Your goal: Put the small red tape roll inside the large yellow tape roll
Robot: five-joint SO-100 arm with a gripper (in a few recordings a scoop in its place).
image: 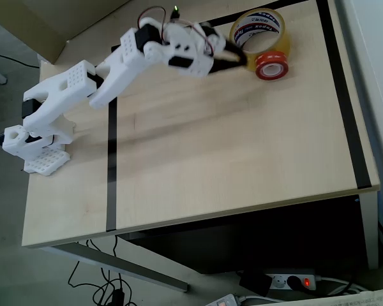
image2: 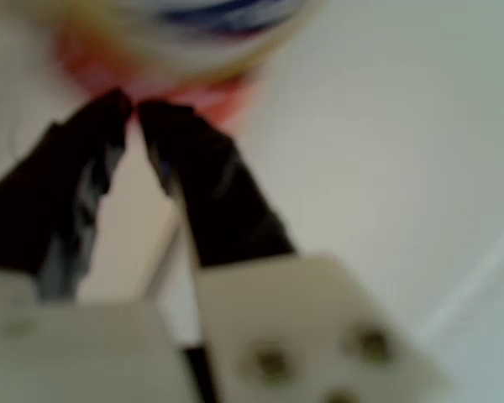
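Here the black two-finger gripper (image: 239, 60) was seen nearly closed, nothing held.
The small red tape ring (image: 272, 65) was found touching the large translucent yellow tape roll (image: 260, 30), just beside the fingertips (image2: 118, 107).

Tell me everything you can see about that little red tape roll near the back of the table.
The small red tape roll is a glossy red-orange ring with a white inner core. It stands on its edge on the pale wooden table, hole facing sideways, beside the large yellow tape roll and apparently touching it. The pincer, its dark tips nearly together, sits right at the roll's left edge in the overhead view. The wrist view shows it as a red blur beyond the tips.
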